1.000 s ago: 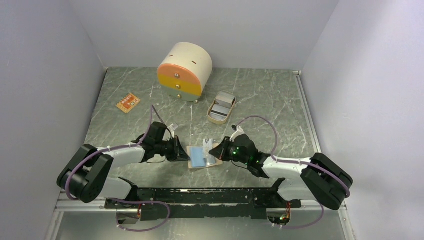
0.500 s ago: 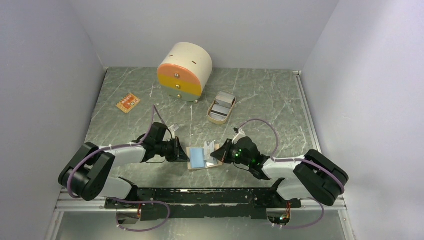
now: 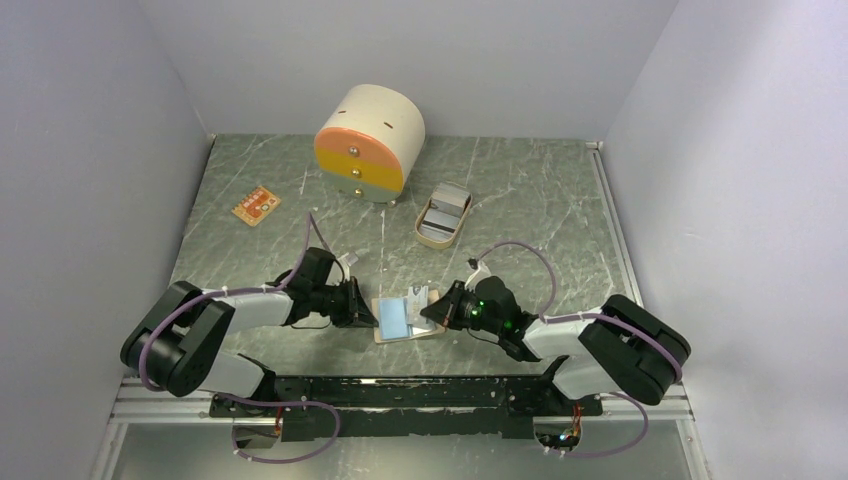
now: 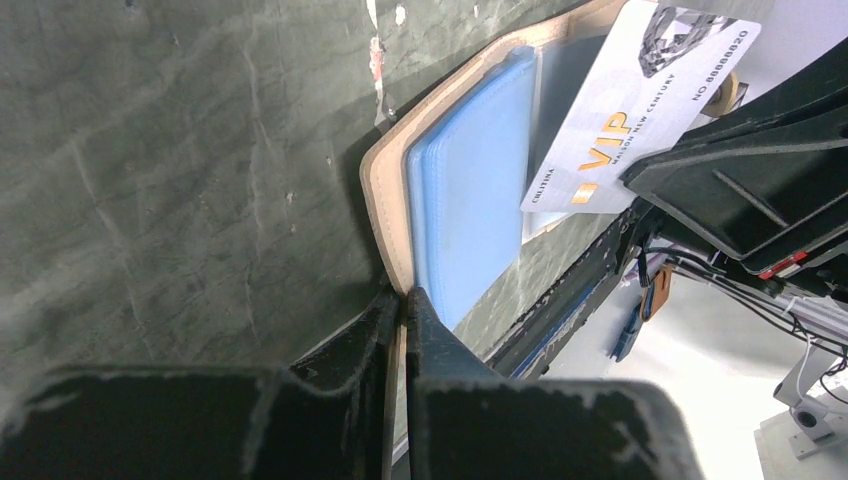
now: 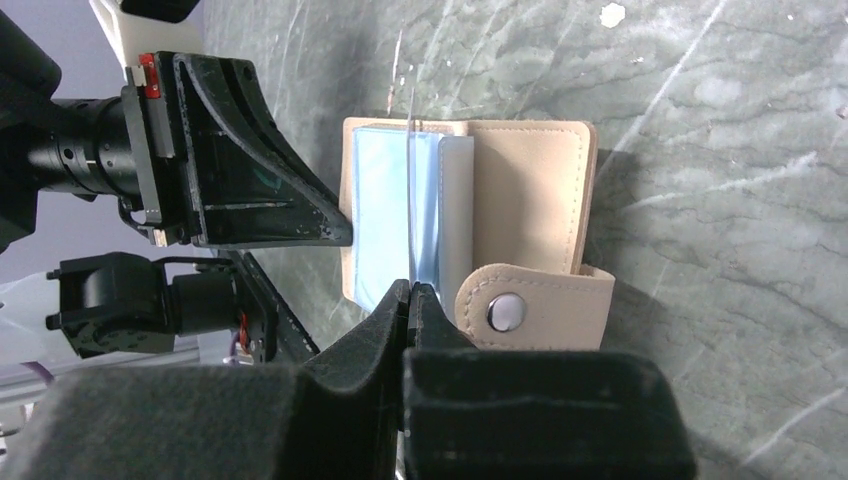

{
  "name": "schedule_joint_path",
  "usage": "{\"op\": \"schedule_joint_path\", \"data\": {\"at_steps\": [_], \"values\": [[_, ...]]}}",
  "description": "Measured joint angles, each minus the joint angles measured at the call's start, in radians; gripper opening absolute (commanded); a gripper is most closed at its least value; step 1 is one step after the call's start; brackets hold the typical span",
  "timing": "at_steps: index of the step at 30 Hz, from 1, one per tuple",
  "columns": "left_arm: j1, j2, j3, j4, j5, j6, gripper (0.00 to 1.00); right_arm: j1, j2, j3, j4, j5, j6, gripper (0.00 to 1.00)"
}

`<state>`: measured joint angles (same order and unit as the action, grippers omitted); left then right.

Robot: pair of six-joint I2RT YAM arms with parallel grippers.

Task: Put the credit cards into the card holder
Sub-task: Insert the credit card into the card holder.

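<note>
The right hand [image 5: 410, 292] is pinched shut on the near end of a silver card [image 4: 632, 108] printed with "VIP". In the right wrist view the card stands edge-on and runs straight out from the fingertips. Its far end lies over the open card holder [image 5: 528, 195], above the line where the blue sleeve pages meet the pale inner pocket. The pictures do not show whether that end has entered a pocket. Just beside the right fingertips, on the holder's near side, its snap tab [image 5: 532, 306] is bent up over the edge of the tan cover with the button showing.

The left hand [image 4: 403, 300] faces the right one across the holder. Its fingers are closed tight on the holder's tan outer edge, pinning that side. Directly ahead of the left fingertips the blue sleeve pages lie in the holder, and the silver card slants over their far corner.

Beyond both hands, toward the back of the desk, stands a beige oval tray [image 3: 432, 236] with something grey-silver in it. Farther back is a round cream drawer box [image 3: 385, 115]. Well off to the left hand's outer side, a yellow-orange card [image 3: 256, 206] lies alone on the desk.
</note>
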<state>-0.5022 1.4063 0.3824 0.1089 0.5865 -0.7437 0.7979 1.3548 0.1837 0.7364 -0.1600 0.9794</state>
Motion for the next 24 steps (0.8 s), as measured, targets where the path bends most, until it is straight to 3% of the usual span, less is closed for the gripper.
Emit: {"op": "schedule_joint_path", "data": {"at_steps": [24], "values": [[0.0,0.011,-0.005,0.008,0.001,0.004,0.09,0.0,0.071,0.008,0.059,-0.026,0.032,0.0]]}}
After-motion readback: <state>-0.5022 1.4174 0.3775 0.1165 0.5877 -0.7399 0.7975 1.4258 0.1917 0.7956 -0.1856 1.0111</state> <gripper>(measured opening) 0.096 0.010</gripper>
